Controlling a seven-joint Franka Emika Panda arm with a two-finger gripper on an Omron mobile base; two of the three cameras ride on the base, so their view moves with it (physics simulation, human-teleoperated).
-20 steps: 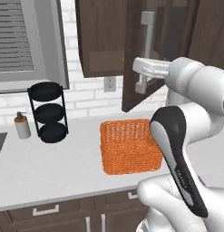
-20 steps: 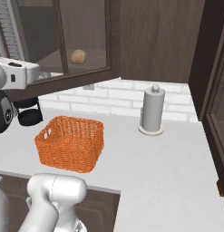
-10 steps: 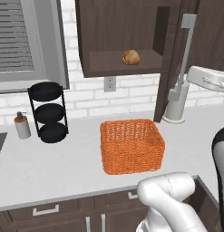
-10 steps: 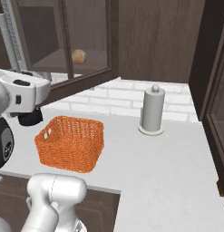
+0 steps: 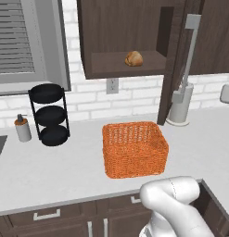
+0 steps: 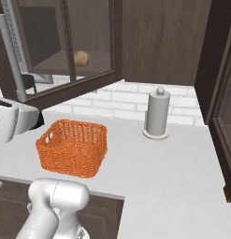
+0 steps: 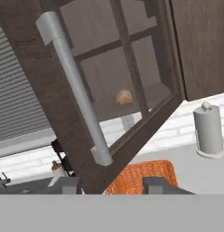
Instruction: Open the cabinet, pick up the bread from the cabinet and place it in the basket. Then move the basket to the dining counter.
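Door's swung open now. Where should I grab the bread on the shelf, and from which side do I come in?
Grip the bread across its rounded middle, coming in from the open front of the cabinet. It sits alone on the shelf, the door hangs open to its right, and the shelf above probably leaves too little room for a top-down approach.

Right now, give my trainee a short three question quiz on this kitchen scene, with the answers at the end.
1. True or false: the bread already lies in the basket.
2. What stands on the worktop to the right of the basket in the right base view? A) a kettle B) a paper towel roll C) a toaster
3. Fill in: the cabinet door with the long silver handle is swung ____.

Key
1. False; it sits on the cabinet shelf, above the basket.
2. B
3. open
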